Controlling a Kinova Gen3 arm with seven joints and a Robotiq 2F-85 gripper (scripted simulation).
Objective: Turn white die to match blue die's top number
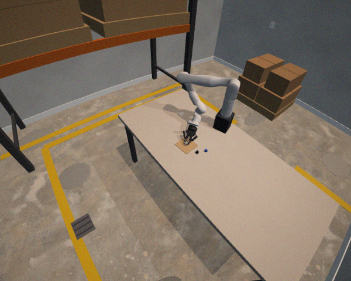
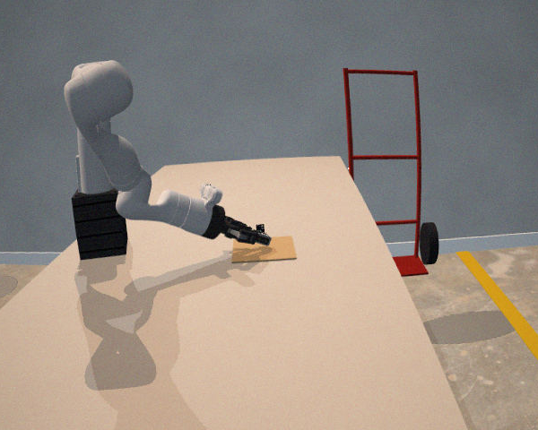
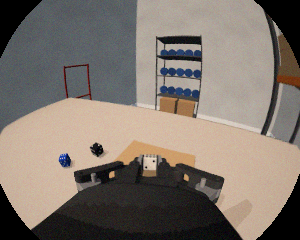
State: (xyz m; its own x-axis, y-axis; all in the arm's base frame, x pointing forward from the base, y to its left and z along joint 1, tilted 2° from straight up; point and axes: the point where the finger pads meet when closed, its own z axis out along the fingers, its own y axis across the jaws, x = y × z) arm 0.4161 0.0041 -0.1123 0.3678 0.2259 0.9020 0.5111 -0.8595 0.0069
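Observation:
My gripper (image 1: 186, 142) (image 2: 266, 240) (image 3: 150, 160) is shut on the white die (image 3: 150, 162), which sits between the fingertips with a pipped face towards the wrist camera. The gripper leans low over the tan mat (image 1: 186, 150) (image 2: 286, 250) (image 3: 182, 155); I cannot tell whether the die touches it. The mat lies flat on the table. The blue die (image 1: 206, 150) (image 3: 65, 160) rests on the table beyond the mat. Its top number is too small to read surely. It is hidden behind the gripper in the exterior view.
A black die (image 1: 196, 151) (image 2: 260, 227) (image 3: 96, 149) rests on the table between the mat and the blue die, apart from both. The table (image 1: 245, 187) (image 2: 241, 351) extends around them. The arm's black base (image 1: 223, 121) (image 2: 102, 227) stands at the table's edge.

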